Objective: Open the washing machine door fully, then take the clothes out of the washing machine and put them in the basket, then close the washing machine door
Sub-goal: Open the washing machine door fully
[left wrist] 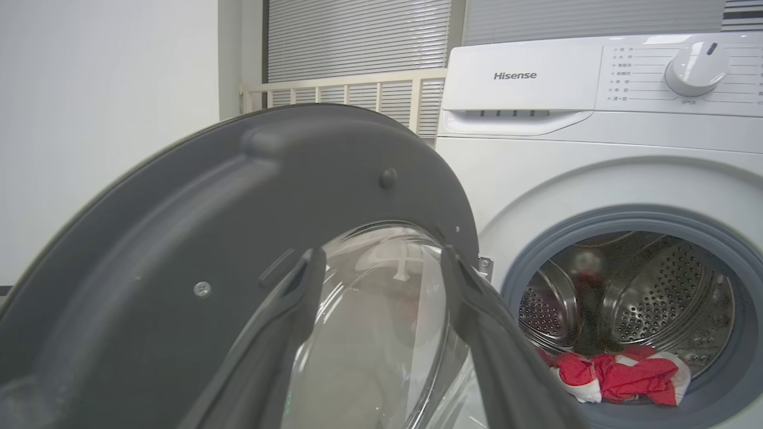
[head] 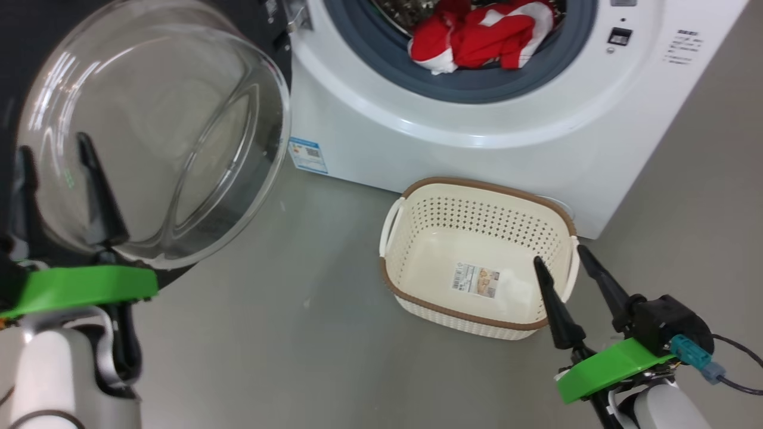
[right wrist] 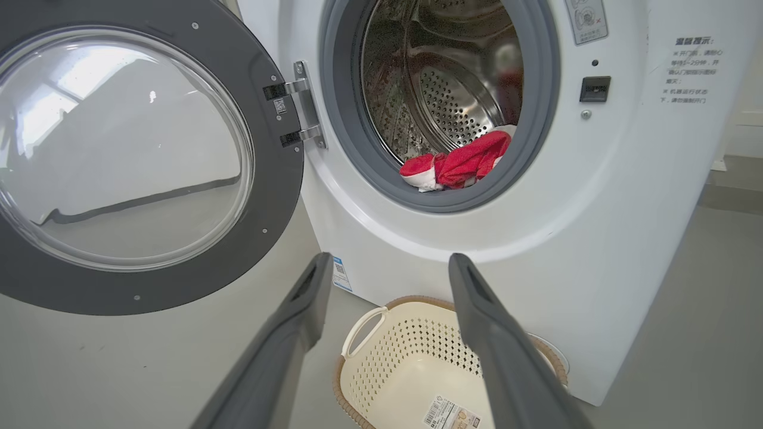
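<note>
Two claws standing spread, empty: right claw (head: 558,254) nearer the clothes (head: 477,36), lying straight ahead; left claw (head: 53,143) facing the door (head: 179,119).

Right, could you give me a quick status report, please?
Left gripper and right gripper open, empty. Round black-rimmed glass door open; red-and-white clothes in steel drum. Cream perforated basket empty. Nothing blocking drum.

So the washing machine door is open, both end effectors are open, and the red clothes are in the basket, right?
No. The red clothes lie in the drum of the washing machine; the basket holds only a paper label, as the head view shows. The door is open, and the left end effector and right end effector are open.
</note>
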Tool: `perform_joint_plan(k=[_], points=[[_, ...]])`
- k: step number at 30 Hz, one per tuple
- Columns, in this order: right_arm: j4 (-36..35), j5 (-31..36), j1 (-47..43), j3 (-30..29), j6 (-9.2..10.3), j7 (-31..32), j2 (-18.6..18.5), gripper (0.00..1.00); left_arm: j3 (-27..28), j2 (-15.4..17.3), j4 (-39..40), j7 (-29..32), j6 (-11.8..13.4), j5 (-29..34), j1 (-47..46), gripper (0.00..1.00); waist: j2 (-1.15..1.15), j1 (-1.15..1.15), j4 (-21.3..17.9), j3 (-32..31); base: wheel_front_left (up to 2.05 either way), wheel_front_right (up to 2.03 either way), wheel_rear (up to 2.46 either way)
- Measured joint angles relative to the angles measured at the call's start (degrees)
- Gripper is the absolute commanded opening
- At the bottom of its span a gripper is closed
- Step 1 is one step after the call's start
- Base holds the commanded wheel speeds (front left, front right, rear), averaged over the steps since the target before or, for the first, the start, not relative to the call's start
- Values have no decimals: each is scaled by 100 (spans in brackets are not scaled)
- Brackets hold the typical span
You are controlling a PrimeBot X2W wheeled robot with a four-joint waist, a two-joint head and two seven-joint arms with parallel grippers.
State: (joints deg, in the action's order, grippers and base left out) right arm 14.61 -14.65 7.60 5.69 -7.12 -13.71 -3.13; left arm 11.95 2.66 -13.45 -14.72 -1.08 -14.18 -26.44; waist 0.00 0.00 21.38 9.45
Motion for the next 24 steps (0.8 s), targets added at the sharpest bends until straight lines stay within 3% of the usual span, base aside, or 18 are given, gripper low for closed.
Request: perform_joint_plan(k=[16, 24], points=[[-176, 394, 113, -873, 0, -77, 22, 100, -1014, -64, 405, 220, -353, -129, 777, 100, 0, 0, -979, -260, 0, 0, 0], [-389, 463, -79, -1039, 0, -77, 27, 100, -1073, -19, 437, 182, -479, -355, 1299, 100, 0, 0, -1604, -386, 0, 0, 0]])
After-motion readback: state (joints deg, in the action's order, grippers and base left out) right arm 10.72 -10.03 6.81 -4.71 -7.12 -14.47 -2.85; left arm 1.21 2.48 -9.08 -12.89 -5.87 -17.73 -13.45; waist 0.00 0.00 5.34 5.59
